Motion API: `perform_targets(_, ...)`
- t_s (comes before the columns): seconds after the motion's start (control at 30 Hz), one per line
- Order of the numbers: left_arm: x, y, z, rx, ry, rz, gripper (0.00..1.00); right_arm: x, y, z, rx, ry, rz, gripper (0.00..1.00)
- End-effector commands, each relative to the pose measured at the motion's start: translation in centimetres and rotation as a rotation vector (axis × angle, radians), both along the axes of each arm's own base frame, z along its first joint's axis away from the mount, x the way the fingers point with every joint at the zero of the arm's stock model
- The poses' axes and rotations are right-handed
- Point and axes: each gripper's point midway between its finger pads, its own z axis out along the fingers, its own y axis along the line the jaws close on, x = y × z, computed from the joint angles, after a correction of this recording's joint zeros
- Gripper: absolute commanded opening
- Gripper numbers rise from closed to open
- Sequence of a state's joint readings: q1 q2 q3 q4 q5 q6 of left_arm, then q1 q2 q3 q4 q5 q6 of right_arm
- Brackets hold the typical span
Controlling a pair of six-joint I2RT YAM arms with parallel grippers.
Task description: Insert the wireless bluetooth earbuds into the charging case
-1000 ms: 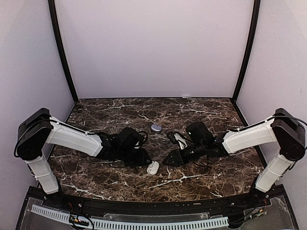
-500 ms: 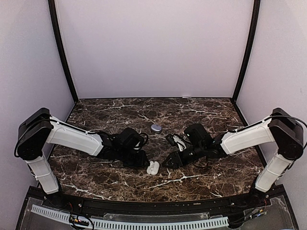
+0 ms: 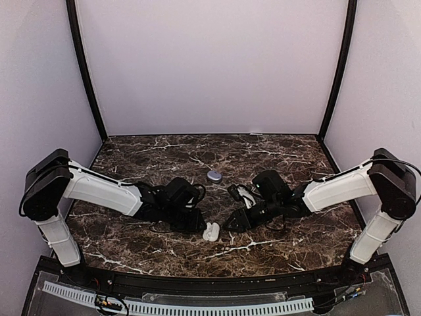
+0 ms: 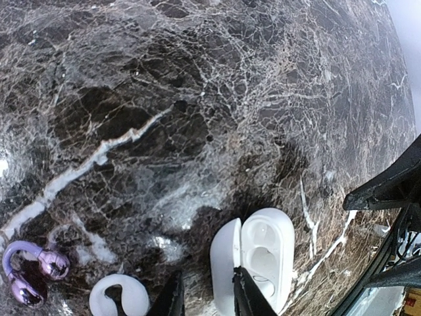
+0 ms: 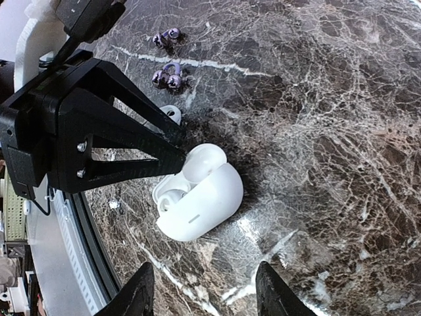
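Note:
The charging case [image 3: 214, 176], a closed lavender-grey pebble, sits apart behind both grippers. In front lies a white hinged case [image 4: 266, 253], open, its sockets bare. My left gripper [image 4: 207, 280] is narrowly open astride that case's raised lid [image 4: 223, 263]. One finger rests in the seam between lid and body, and the other stands a little off the lid's outer side. One white earbud [image 4: 118, 297], a small C-shaped piece, lies on the marble left of the fingers and also shows beside the left gripper [image 5: 171, 113]. My right gripper [image 5: 204, 266] hangs open and empty to the right of the white case [image 5: 200, 197].
Two purple clip earbuds [image 5: 164, 37] [image 5: 168, 76] lie on the marble beyond the white one; one of them [image 4: 33, 270] shows at the left wrist view's lower left. The left gripper's black frame [image 5: 85, 138] crowds the white case's left side. Dark marble table [image 3: 276, 155] with walls around.
My left gripper has stayed at the white case and narrowed its jaws around the lid. The case has turned slightly and now shows two lobes. The right arm crept a little left.

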State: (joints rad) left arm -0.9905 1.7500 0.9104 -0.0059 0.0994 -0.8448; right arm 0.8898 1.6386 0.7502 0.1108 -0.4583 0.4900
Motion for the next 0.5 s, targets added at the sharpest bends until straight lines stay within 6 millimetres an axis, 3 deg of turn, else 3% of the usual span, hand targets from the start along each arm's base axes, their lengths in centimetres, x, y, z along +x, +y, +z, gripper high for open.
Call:
perform_targets(0.0,-0.09,0.01,0.08,0.056,-0.025,-0.02,0.25,0.26,0.16,0.48,0.009,-0.025,0.001,0.5)
perform_targets(0.2,-0.19,0.47,-0.22,0.124,-0.036,-0.022,0.23,0.37,-0.17,0.38,0.006,-0.027,-0.008,0.5)
perform_targets(0.47,-0.89,0.36,-0.22,0.116,-0.032,-0.029,0.29,0.52,-0.1,0.64,0.011,-0.032,-0.006,0.5)
